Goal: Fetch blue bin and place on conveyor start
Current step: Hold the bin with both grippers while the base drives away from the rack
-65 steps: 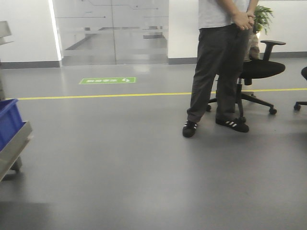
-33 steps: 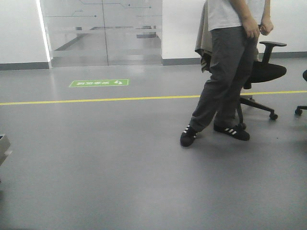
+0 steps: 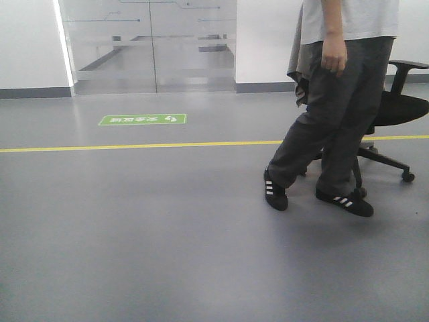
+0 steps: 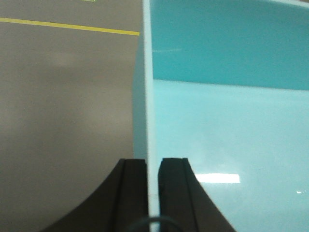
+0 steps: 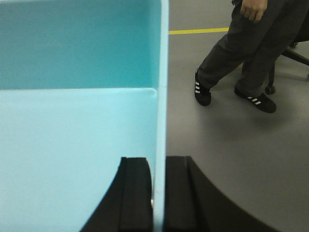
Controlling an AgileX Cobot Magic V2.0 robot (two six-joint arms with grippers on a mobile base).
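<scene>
Change since earlier frames: I see the person (image 3: 342, 100) in the front view larger and further right than a second ago; the hands were clasped in front before that, and one arm now hangs at the side.
Left gripper (image 4: 153, 163): closed on the left side wall of the blue bin (image 4: 227, 135). One black finger (image 4: 134, 166) sits on the outer face and the other presses the inner face.
Right gripper (image 5: 157, 163): clamped on the opposite side wall of the bin. One finger (image 5: 135, 166) is inside the tub and its partner is on the outside.
Blue bin position: held between the two grippers by its two side walls. Its pale turquoise interior fills most of each wrist view, and I read it as empty.
Floor (image 3: 134, 235): plain grey, showing beyond each held wall in the wrist views.
Yellow line (image 3: 134, 145): runs across the floor ahead of the rig.
Green floor marking (image 3: 142, 119): lies just beyond the yellow line.
Person detail: grey trousers, black striped shoes, legs apart in mid-step, just in front of the office chair (image 3: 402, 107).
Glass doors (image 3: 147, 47): far wall, behind the green marking.
</scene>
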